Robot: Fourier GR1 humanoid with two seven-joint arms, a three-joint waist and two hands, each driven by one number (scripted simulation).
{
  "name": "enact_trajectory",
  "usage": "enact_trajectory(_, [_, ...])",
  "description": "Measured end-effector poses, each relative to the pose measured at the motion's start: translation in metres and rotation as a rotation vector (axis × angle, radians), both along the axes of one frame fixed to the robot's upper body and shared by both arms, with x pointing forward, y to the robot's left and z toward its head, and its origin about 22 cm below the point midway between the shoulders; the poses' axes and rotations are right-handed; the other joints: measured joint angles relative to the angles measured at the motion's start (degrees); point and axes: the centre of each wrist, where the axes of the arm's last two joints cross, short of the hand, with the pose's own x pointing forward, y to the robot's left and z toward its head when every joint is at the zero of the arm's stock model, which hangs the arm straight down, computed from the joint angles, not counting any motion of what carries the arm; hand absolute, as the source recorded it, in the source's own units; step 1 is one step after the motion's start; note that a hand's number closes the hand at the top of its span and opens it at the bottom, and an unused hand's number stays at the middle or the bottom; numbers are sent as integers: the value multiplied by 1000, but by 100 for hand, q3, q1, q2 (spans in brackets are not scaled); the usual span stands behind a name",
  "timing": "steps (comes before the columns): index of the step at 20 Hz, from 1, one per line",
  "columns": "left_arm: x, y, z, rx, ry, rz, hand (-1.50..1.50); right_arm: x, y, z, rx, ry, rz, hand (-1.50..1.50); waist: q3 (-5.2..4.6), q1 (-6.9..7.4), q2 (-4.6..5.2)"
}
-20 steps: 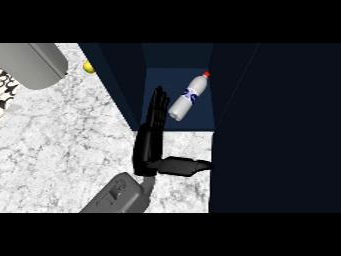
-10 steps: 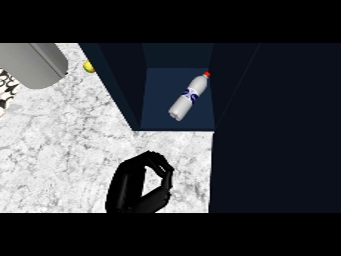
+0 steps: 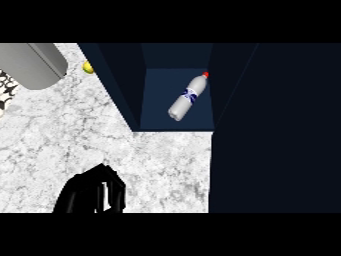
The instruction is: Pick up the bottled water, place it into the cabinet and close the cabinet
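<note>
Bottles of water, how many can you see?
1. The water bottle lies tilted on the floor inside the open cabinet, red cap pointing up and right. More could be hidden in the dark part at the right.

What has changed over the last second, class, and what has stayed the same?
The hand has drawn back from the cabinet opening toward the view's lower edge, over the counter, holding nothing. The bottled water stays lying inside the cabinet, untouched.

Marble counter point(image 3: 62, 135); bottled water point(image 3: 188, 98) lying on cabinet point(image 3: 174, 122) floor.
</note>
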Motion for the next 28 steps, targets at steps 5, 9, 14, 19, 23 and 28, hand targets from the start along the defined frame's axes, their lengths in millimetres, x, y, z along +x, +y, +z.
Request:
enact_trajectory(5, [-8,31,14,3,-26,16,-150,2,6,-1,21,-16,71,150,-7,-16,-15])
enact_trajectory(9, [-13,53,22,-22,-28,32,-150,4,12,-2,41,-31,113,150,-20,-26,-31])
enact_trajectory(14, [-19,81,35,-9,-51,64,-150,8,24,-6,63,-11,183,150,-36,39,-49])
enact_trajectory(19, [-24,106,43,7,-51,83,-150,18,37,-7,69,-7,269,150,-58,117,-62])
enact_trajectory(23, [-30,118,49,0,-39,83,-150,28,48,-6,61,-9,333,150,-73,183,-86])
enact_trajectory(28, [-36,132,55,-5,-33,84,-150,41,63,-3,33,-15,432,150,-91,240,-114])
